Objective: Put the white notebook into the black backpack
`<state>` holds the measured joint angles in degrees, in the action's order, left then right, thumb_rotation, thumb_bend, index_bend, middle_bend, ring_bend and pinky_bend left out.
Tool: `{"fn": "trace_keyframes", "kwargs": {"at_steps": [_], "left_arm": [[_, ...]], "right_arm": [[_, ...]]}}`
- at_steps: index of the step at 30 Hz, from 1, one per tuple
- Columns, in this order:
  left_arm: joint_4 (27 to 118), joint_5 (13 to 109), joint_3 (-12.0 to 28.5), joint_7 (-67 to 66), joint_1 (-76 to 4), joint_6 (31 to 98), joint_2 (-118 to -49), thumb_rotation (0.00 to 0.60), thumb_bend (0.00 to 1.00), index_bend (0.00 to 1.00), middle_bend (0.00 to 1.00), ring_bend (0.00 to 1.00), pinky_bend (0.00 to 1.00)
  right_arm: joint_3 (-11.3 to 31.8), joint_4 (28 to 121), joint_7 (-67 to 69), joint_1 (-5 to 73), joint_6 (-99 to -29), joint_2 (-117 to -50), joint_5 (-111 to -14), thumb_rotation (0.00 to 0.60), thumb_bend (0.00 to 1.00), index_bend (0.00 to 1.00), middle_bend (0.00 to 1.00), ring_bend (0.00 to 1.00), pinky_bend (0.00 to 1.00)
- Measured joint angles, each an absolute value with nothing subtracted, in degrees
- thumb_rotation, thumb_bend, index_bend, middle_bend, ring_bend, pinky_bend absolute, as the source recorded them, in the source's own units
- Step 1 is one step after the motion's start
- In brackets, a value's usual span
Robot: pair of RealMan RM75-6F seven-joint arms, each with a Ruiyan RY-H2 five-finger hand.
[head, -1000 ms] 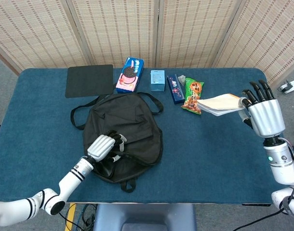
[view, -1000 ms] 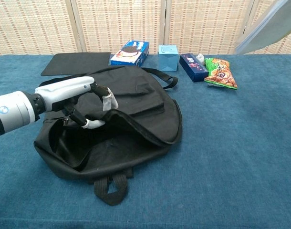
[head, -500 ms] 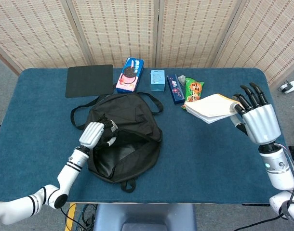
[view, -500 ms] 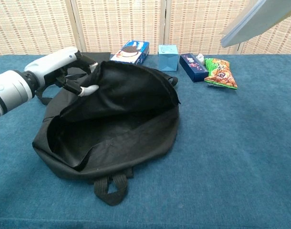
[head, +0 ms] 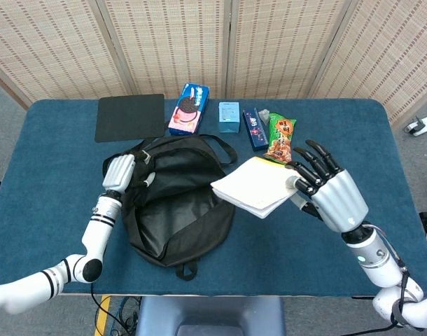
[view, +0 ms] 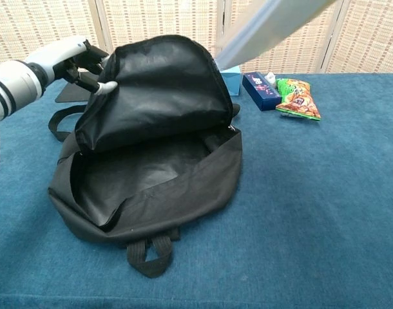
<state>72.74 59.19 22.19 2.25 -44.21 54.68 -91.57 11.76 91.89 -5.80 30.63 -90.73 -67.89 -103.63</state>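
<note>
The black backpack point(head: 177, 210) point(view: 151, 187) lies open on the blue table, its front flap point(view: 154, 90) lifted high. My left hand point(head: 120, 172) point(view: 74, 61) grips the flap's upper left edge and holds it up. The white notebook point(head: 254, 186) point(view: 267, 26) hangs in the air, tilted, just right of the bag's opening. My right hand point(head: 325, 192) holds it by its right edge, fingers spread over the cover. In the chest view only the notebook's underside shows at the top; the right hand is out of that frame.
Along the table's far side lie a black mat point(head: 130, 117), a cookie box point(head: 189, 108), a light blue box point(head: 229, 116), a dark blue box point(head: 253, 129) and a green snack bag point(head: 280, 138). A woven screen point(head: 213, 42) stands behind the table.
My left hand has pulled the backpack flap up and back, opening the bag wide. My right hand has carried the notebook leftward and slightly higher, from the table's right side to beside the opening.
</note>
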Motion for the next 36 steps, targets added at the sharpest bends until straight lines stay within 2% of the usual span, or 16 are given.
{"fn": "trace_keyframes", "kwargs": {"at_steps": [9,17,25,36], "left_arm": [[72.75,51.76,24.81,-1.18,-46.61,51.98,-91.03,0.6,0.46,0.76,0.41,0.35,0.17],[72.72,47.98,25.51,-3.45,-48.18,51.01,-90.59,0.6,0.46,0.76,0.41,0.35,0.17],[73.24,44.99,25.94,-4.32,-48.89,50.24,-89.42,0.6,0.46,0.75,0.41,0.35,0.17],[73.92,43.46,25.58,-4.34,-49.22,49.72,-88.09,0.6,0.46,0.75,0.41,0.34,0.17]], "right_arm": [[12.06,92.64,-5.49,36.85,-82.02,-74.06,-103.74,0.6,0.62,0.66,0.4,0.21,0.14],[12.65,88.05,-6.25,42.86,-75.14,-82.32,-102.26,0.6,0.62,0.66,0.4,0.22,0.14],[11.65,81.29,-8.12,45.84,-72.14,-88.67,-101.66,0.6,0.62,0.67,0.42,0.24,0.14],[8.21,72.86,-11.77,47.8,-67.96,-95.81,-101.19,0.6,0.62,0.67,0.46,0.28,0.14]]}}
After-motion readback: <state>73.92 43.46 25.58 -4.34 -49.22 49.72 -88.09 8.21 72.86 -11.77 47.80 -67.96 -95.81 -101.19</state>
